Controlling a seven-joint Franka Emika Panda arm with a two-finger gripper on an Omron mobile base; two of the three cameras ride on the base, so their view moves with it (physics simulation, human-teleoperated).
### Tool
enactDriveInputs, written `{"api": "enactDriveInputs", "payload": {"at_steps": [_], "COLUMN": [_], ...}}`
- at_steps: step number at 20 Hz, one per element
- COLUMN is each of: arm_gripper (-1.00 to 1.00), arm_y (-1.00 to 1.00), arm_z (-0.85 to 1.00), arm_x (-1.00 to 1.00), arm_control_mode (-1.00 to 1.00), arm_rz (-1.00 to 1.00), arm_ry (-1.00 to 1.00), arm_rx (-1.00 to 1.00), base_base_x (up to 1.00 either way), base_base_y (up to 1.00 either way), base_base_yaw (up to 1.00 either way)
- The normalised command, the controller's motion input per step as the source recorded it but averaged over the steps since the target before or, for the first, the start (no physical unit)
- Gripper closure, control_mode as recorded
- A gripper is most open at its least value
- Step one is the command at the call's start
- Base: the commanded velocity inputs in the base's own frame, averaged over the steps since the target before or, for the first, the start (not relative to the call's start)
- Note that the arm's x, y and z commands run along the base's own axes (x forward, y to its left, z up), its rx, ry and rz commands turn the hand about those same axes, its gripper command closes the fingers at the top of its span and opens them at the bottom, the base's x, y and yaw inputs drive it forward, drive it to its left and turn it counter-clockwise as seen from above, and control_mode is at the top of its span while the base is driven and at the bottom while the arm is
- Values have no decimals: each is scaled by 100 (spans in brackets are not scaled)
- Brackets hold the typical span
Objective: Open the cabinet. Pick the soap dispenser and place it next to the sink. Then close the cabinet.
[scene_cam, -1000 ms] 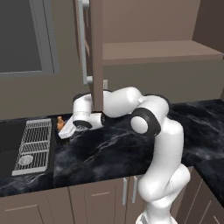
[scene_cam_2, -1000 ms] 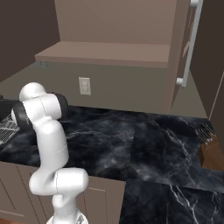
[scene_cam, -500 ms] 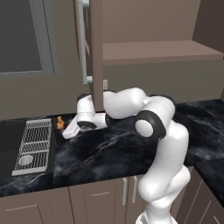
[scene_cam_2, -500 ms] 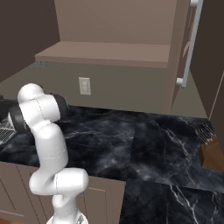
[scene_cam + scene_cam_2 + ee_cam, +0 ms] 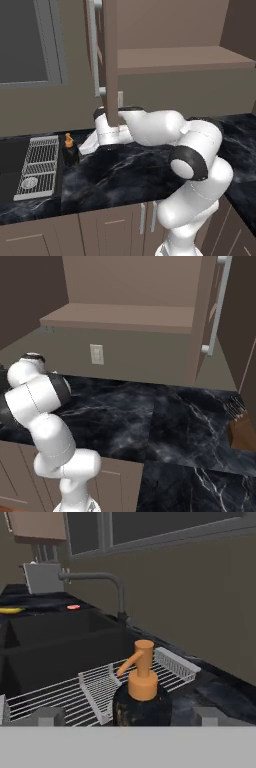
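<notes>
Most of the job looks done at this point. The cabinet point(image 5: 111, 60) is swung open, its door edge and long silver handle point(image 5: 95, 50) seen right above the arm, and the inner shelf point(image 5: 120, 316) is bare as far as can be seen. The soap dispenser point(image 5: 141, 699) is set upright on the dark marble counter point(image 5: 130, 172), just beside the sink point(image 5: 12, 160) and its metal rack point(image 5: 37, 167), so the placing step can be judged finished.

The gripper point(image 5: 127, 717) is spread wide and nothing is clamped in it. The bottle sits directly ahead of the hand, between the two finger tips point(image 5: 47, 716), with visible gaps on both sides, so it seems to be let go rather than held. Beyond it the rack, the basin and the faucet point(image 5: 97, 587) are seen.

What's left, judging from this: the hand gets backed off without the pump top being knocked, then the cabinet door gets pushed closed.
</notes>
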Motion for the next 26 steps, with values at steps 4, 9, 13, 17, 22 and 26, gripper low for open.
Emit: {"api": "enactDriveInputs", "payload": {"at_steps": [4,9,13,17,22,26], "arm_gripper": [-100,-100,-100,-100,-100,-100], "arm_y": [-51,-44,-49,-46,-76,-82], "arm_z": [61,77,30,0,0,1], "arm_x": [0,0,-15,-45,-28,-37], "arm_control_mode": [-100,-100,-100,-100,-100,-100], "arm_rz": [0,0,0,0,-9,-17], "arm_ry": [41,35,25,2,0,0], "arm_rx": [-1,-1,-1,-1,-3,0], "base_base_x": [0,0,0,0,0,0], "base_base_y": [0,0,0,0,0,0], "base_base_yaw": [0,0,0,0,0,0]}}
